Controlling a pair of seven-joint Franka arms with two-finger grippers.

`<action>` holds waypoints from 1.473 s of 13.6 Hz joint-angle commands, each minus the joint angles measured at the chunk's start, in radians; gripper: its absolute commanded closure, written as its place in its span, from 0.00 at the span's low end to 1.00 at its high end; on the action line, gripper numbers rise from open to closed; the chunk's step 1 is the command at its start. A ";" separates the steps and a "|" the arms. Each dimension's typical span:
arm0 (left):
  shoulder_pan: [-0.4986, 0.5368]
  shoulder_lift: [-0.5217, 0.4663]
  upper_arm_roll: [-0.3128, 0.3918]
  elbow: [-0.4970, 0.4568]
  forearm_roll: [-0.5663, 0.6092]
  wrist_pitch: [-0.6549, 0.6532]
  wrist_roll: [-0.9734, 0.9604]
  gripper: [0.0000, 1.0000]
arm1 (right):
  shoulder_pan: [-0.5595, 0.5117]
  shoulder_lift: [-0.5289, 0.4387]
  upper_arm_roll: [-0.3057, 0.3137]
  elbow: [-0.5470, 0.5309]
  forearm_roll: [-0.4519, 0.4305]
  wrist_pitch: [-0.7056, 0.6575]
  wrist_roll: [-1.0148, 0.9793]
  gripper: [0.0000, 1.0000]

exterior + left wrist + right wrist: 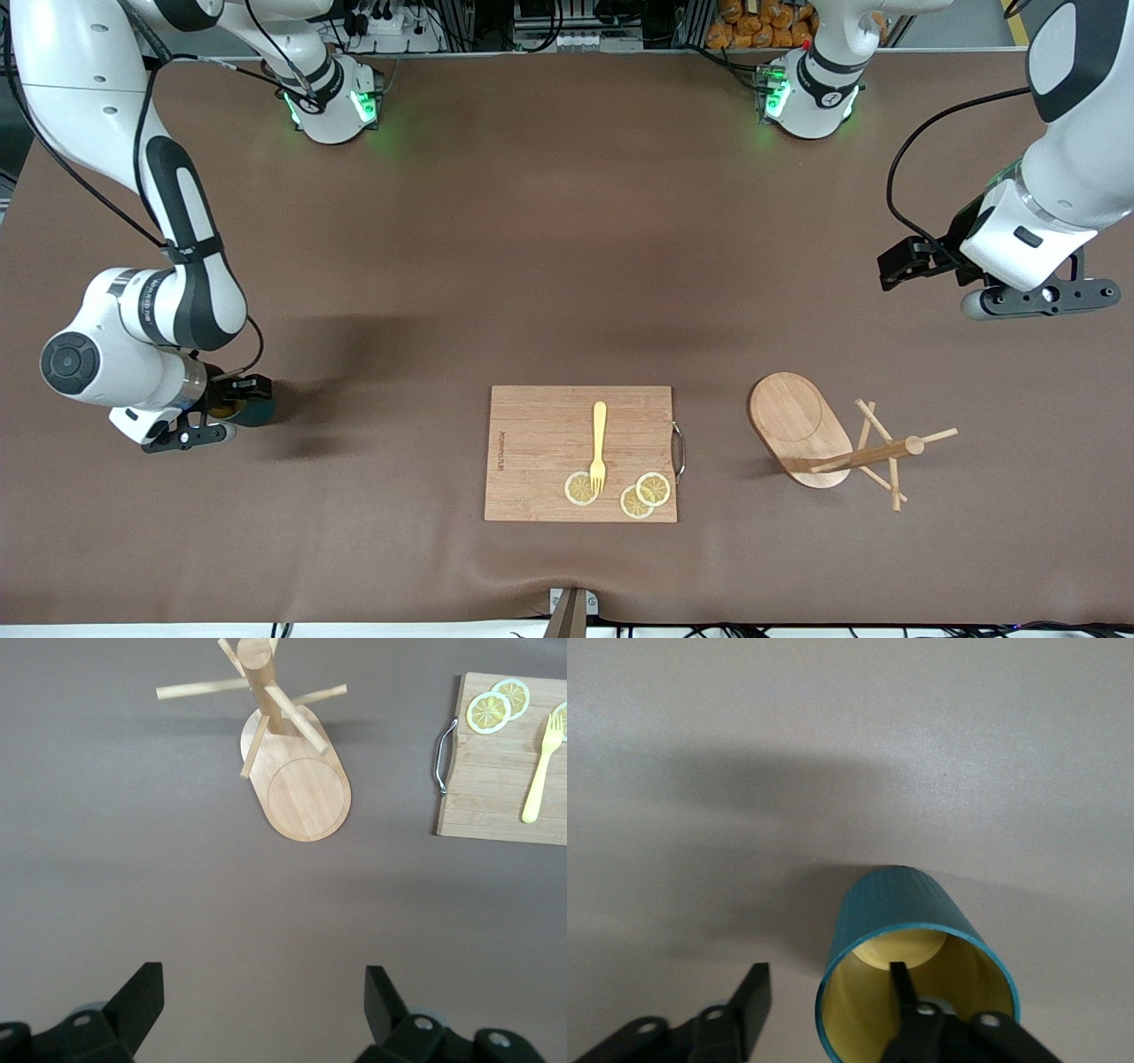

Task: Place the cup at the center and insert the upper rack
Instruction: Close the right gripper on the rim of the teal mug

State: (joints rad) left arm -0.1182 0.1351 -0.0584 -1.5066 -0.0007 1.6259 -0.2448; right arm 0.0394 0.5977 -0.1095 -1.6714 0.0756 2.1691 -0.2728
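Covering the whole table [567, 266] is a plain brown sheet, smooth but for a slight ridge at the edge nearest the front camera. Along the top edge stand the two arm bases with green lights, and past them cables and equipment.

At the right arm's end of the table, the right gripper [828, 1005] is low at the cup [908, 970], one finger inside the rim and the other outside; whether they pinch the wall yet cannot be told. The cup stands on the sheet.

The left gripper [261, 1010] hangs spread wide and empty over bare sheet at the left arm's end.

The rack [819, 439] stands upright on the sheet, nearer the front camera than the left gripper. Beside it, toward the middle, a board [580, 454] carries a fork [599, 446] and lemon slices [645, 494].
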 commanded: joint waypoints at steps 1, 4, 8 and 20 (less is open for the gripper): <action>-0.001 0.000 -0.003 0.005 0.008 0.006 -0.022 0.00 | -0.009 0.007 0.007 0.015 0.016 -0.011 -0.084 0.91; 0.000 0.000 -0.003 0.005 0.008 0.005 -0.022 0.00 | -0.009 0.007 0.007 0.018 0.015 -0.011 -0.109 1.00; 0.000 0.000 -0.003 0.005 0.010 0.005 -0.022 0.00 | 0.002 -0.007 0.007 0.035 0.015 -0.037 -0.108 1.00; 0.014 0.001 -0.003 0.005 0.008 0.005 -0.019 0.00 | 0.465 -0.134 0.022 0.113 0.064 -0.238 0.525 1.00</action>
State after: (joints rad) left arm -0.1106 0.1352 -0.0571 -1.5070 -0.0007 1.6260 -0.2539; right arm 0.4313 0.4826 -0.0735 -1.5401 0.1179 1.9388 0.1267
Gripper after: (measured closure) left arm 0.000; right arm 0.956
